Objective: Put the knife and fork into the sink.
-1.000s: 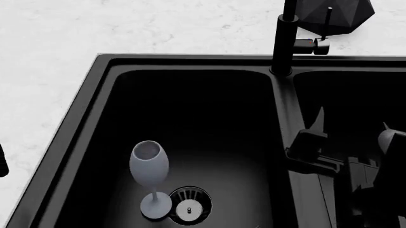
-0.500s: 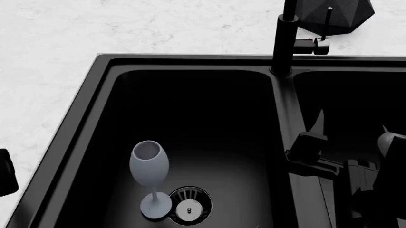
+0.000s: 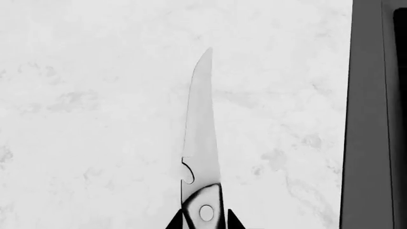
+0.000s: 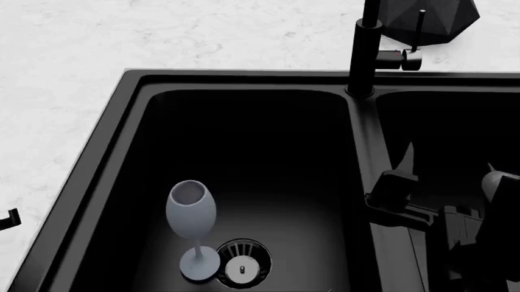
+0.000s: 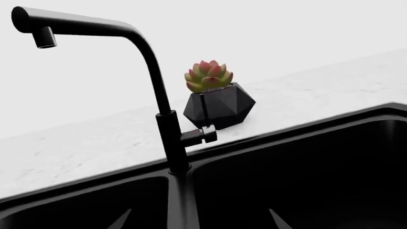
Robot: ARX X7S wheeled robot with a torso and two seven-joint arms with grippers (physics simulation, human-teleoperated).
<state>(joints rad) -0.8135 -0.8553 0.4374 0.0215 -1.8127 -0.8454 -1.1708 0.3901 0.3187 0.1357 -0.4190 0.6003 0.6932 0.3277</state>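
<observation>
At the far left of the head view, only a small dark piece of the left arm's gripper (image 4: 8, 219) showed at the frame edge, over the white marble surface (image 4: 65, 91) beside the sink (image 4: 89, 176). Half a second before, a larger dark block had shown there, slightly higher. In the left wrist view, the knife (image 3: 200, 143) was clamped at its handle between the two dark fingers (image 3: 175, 221). Its long axis ran straight out from the gripper, the blade tapering to a point away from the fingers, roughly parallel to the black sink rim (image 3: 365, 114) and still over the marble.

In the left basin a pale grey wine glass (image 4: 192, 231) stood upright, its foot touching the round silver drain (image 4: 242, 266), as earlier. The black faucet (image 4: 364, 55) rose from the divider, with a dark faceted plant pot (image 4: 430, 18) behind it.

The right gripper (image 4: 442, 182) hung over the right basin, its fingers (image 4: 406, 159) apart and holding nothing; it sat slightly lower than before.
</observation>
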